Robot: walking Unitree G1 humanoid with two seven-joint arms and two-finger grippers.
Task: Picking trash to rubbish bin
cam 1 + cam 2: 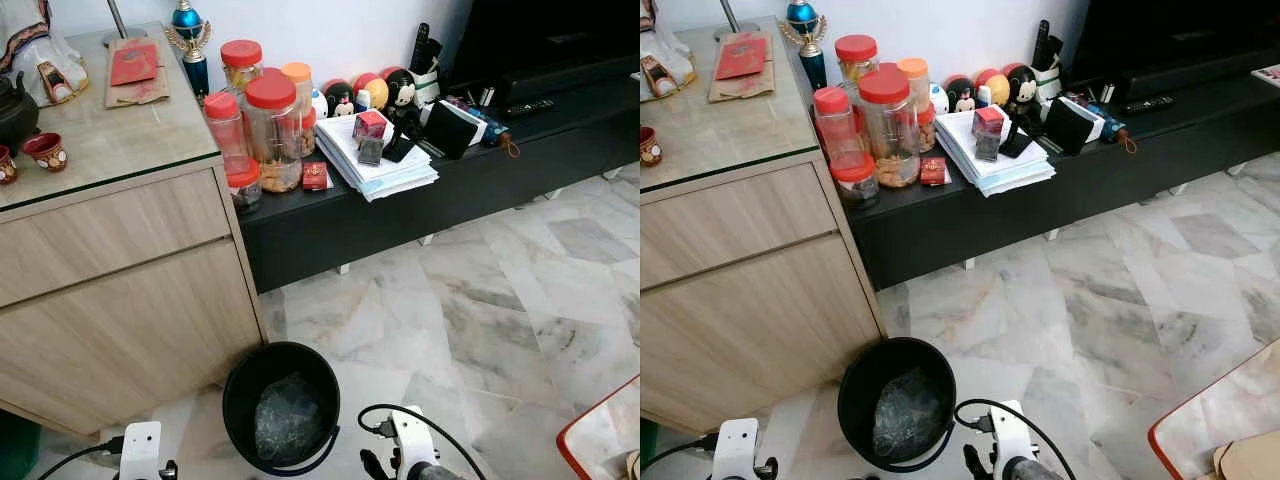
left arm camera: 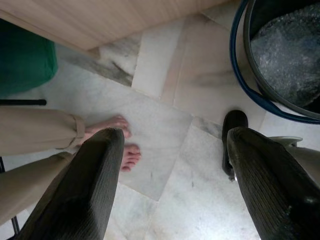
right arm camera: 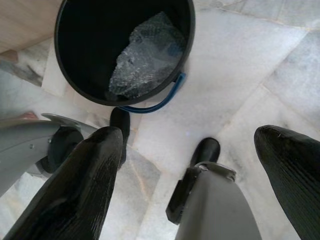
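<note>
From the head views, the bin (image 1: 281, 407) stands on the floor beside the cabinet (image 1: 120, 290), bubble wrap (image 1: 287, 415) already inside. In the left wrist view, the left tool (image 2: 170, 185) hangs released and empty. In the right wrist view, the right tool (image 3: 192, 185) is likewise released beside the bin. This drop looks done; next comes finding more trash.

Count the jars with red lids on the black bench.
4 red-lidded jars: a tall one at the back, a big one in front, one beside the cabinet, a small one lowest. Others may be hidden.
</note>
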